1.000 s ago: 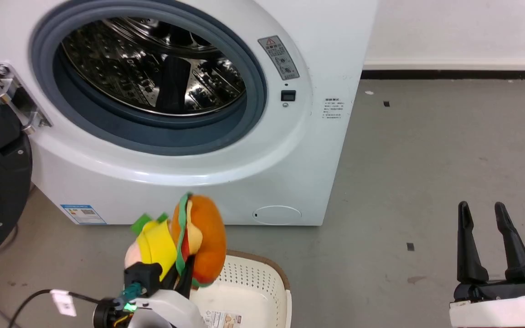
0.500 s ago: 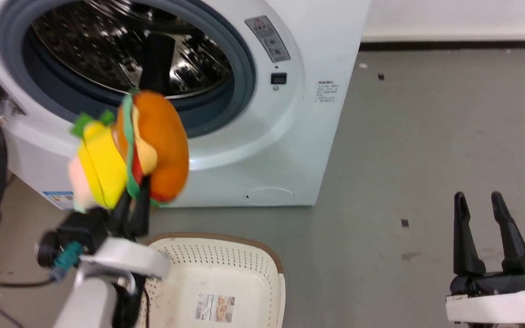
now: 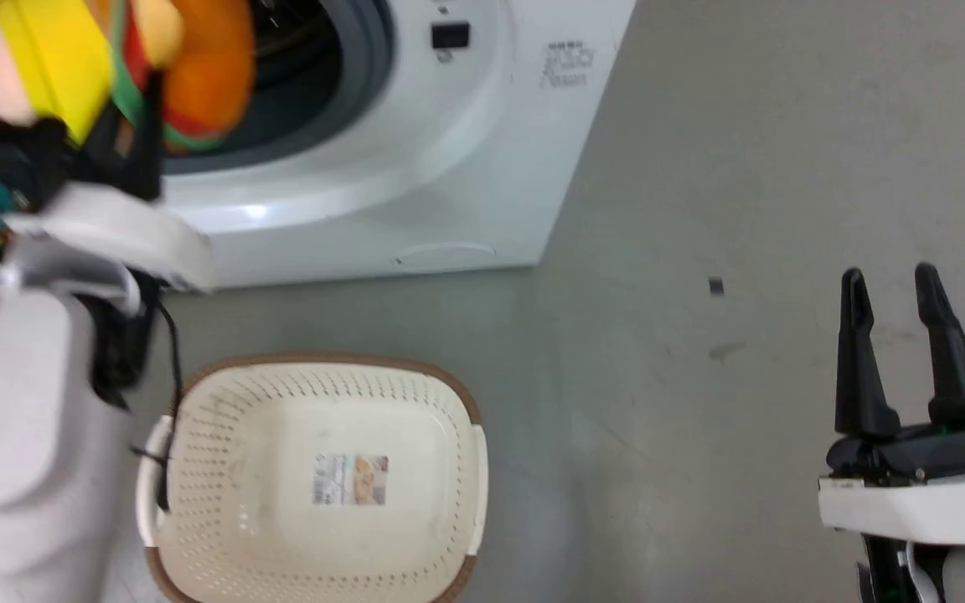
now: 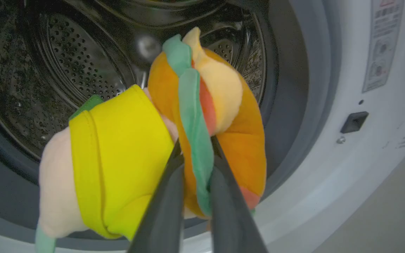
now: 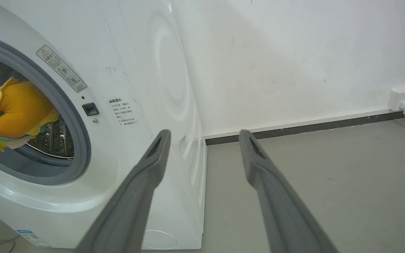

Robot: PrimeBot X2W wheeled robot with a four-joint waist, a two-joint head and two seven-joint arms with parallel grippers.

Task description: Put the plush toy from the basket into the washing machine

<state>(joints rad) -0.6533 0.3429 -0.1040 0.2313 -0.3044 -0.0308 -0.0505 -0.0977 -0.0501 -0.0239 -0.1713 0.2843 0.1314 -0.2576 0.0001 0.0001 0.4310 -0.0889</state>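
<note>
Left gripper (image 4: 193, 154) pinches the toy (image 4: 118, 158) just before the washer (image 4: 346, 175) mouth, drum (image 4: 65, 63) straight ahead; right gripper (image 3: 888, 276) is open, empty, well apart

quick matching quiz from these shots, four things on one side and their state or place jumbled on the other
1 plush toy
2 basket
3 right gripper
4 washing machine

a open, holding nothing
b on the floor, no toy in it
c pinched by the left gripper
d steel drum in plain view

Pairs: 1-c, 2-b, 3-a, 4-d
</note>
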